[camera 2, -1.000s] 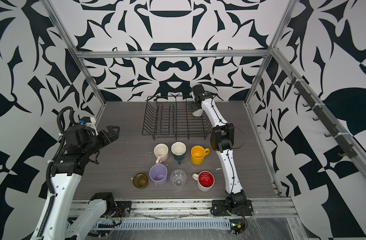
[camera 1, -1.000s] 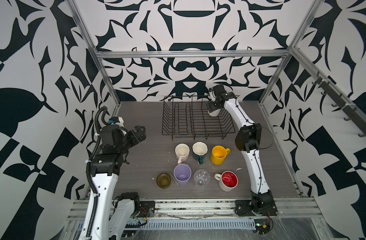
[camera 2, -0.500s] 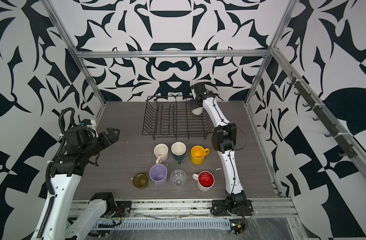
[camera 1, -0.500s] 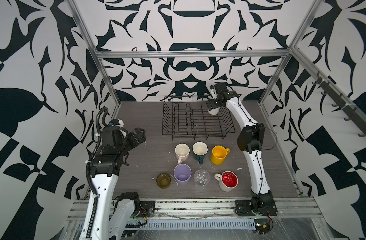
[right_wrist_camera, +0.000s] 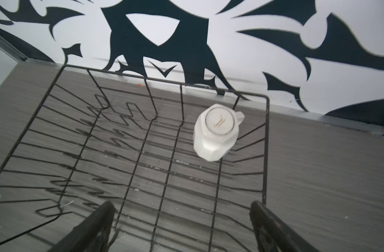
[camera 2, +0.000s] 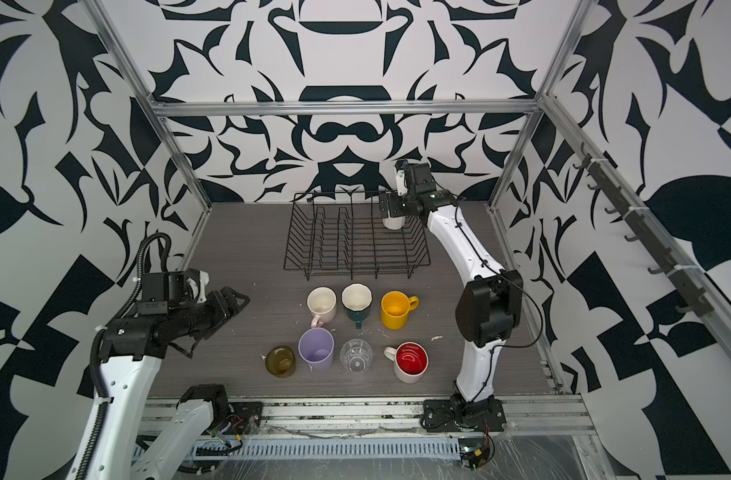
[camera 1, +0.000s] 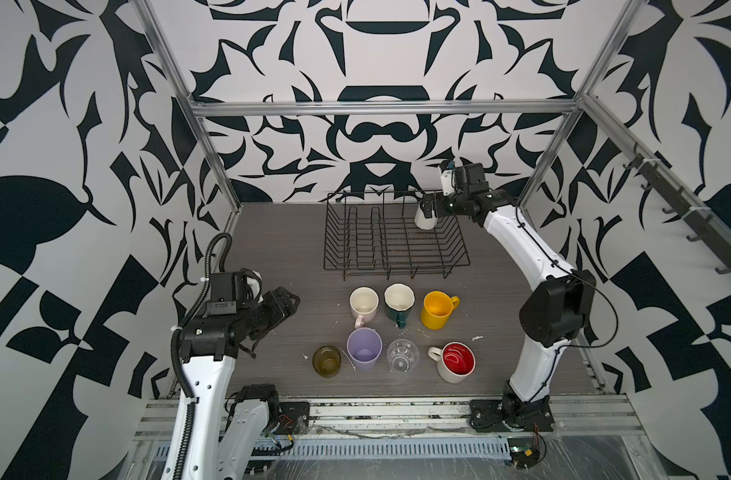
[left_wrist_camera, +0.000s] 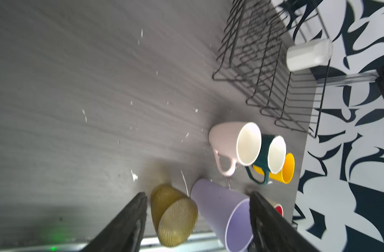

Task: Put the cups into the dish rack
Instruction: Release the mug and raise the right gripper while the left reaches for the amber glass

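Note:
The black wire dish rack (camera 1: 397, 249) (camera 2: 357, 249) stands at the back of the table. A white faceted mug (camera 1: 424, 219) (right_wrist_camera: 216, 135) sits upside down in its far right corner. My right gripper (camera 1: 429, 205) (right_wrist_camera: 182, 207) hovers open and empty over that corner, above the mug. In front of the rack stand a pale pink mug (camera 1: 363, 301), a dark green mug (camera 1: 399, 300) and a yellow mug (camera 1: 436, 311). Nearer are the olive glass (camera 1: 326, 360), lilac tumbler (camera 1: 363, 350), clear glass (camera 1: 402, 355) and red-lined mug (camera 1: 457, 362). My left gripper (camera 1: 288, 300) (left_wrist_camera: 197, 196) is open and empty, left of these cups.
Metal frame posts (camera 1: 214, 158) and patterned walls enclose the grey table (camera 1: 280, 232). A metal rail (camera 1: 397, 409) with both arm bases runs along the front edge. White crumbs (camera 1: 476, 337) lie scattered among the cups.
My right gripper has risen well above the white mug, its elbow swinging right. My left gripper has moved nearer the front cups and its jaws have narrowed somewhat.

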`<act>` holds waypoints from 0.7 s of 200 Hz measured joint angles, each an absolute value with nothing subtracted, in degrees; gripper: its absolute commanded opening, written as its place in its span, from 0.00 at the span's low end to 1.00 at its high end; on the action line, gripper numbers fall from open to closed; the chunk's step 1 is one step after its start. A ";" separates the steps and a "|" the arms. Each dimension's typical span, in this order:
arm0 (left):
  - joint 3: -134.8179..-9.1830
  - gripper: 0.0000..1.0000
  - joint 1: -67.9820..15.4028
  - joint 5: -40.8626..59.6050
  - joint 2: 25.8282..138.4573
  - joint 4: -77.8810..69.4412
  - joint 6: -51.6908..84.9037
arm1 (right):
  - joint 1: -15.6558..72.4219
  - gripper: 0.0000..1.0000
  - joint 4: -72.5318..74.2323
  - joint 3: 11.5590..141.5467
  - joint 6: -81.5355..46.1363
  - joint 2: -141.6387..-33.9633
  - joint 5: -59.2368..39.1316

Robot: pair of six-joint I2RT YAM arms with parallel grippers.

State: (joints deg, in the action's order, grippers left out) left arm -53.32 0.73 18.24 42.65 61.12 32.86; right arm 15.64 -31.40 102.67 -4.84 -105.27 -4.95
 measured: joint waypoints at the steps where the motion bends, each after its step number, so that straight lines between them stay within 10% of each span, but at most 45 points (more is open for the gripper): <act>1: -53.28 0.74 0.73 18.33 42.59 61.23 32.88 | 15.64 0.99 -31.33 102.45 -4.89 -105.16 -4.97; 140: -41.19 0.68 -10.70 19.44 38.04 63.72 39.66 | 15.75 0.98 -26.00 84.01 -9.39 -91.39 -6.50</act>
